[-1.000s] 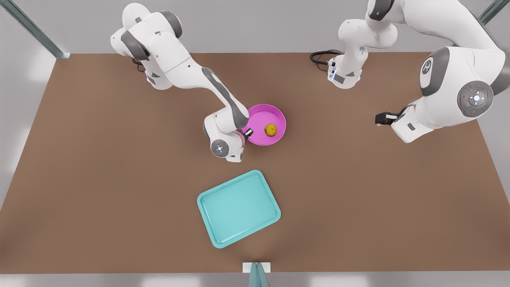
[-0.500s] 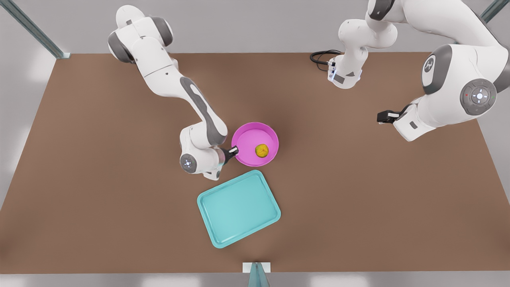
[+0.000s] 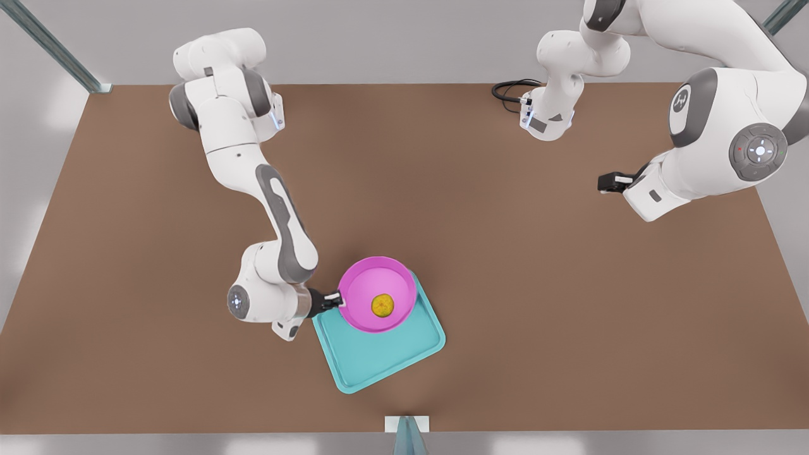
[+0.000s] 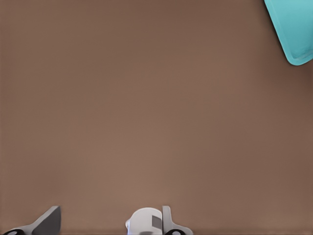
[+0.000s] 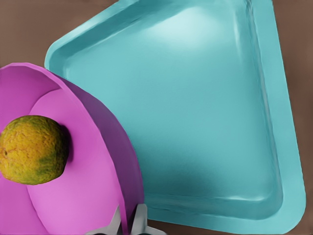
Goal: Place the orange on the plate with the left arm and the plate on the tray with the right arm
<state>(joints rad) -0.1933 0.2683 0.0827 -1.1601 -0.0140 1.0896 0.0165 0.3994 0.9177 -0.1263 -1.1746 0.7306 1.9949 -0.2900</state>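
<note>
One brown desk (image 3: 569,303) carries two white arms. One teal tray (image 3: 404,354) with rounded corners lies near the desk's front edge. One magenta plate (image 3: 363,287) overlaps the tray's far corner, its rim pinched between the right gripper (image 3: 334,299) fingers. One small yellow-orange orange (image 3: 382,305) sits inside the plate. The left gripper (image 3: 608,183) waits near the opposite side edge; its fingers are apart.

The front view looks down from overhead; both wrist views share the tray (image 3: 385,354), the right closest.
</note>
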